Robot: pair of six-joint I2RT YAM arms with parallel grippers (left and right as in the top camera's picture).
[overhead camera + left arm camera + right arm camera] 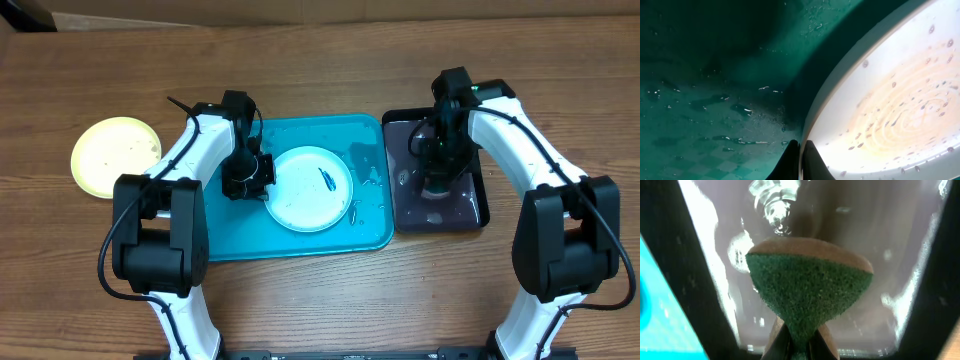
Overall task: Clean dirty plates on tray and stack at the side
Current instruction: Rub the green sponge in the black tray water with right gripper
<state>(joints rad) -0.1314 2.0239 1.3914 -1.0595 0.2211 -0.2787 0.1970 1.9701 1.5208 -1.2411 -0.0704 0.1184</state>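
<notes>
**A:** How far along is it? Start with the big things.

**B:** On the desk (320,300), the teal tray (240,240) sits in the middle, wet with droplets. The narrower black tray (470,215) is just to its right, holding a little water.

**A:** And the plates?

**B:** The yellow plate (115,155) lies on the desk, well left of the tray, and looks clean from above. I'd count that one as done. The white plate (305,195) is on the tray with a dark-blue smear (327,179) on it, so it is not clean yet. I see no light blue plate anywhere.

**A:** What are the arms doing?

**B:** The left fingers (789,162) are pressed together at the white plate's left rim and appear to nip it. The right fingers (782,349) pinch a green sponge (810,290) over the black tray.

**A:** So what's left?

**B:** By my reckoning, wiping the white plate and then stacking it on the yellow one.
</notes>
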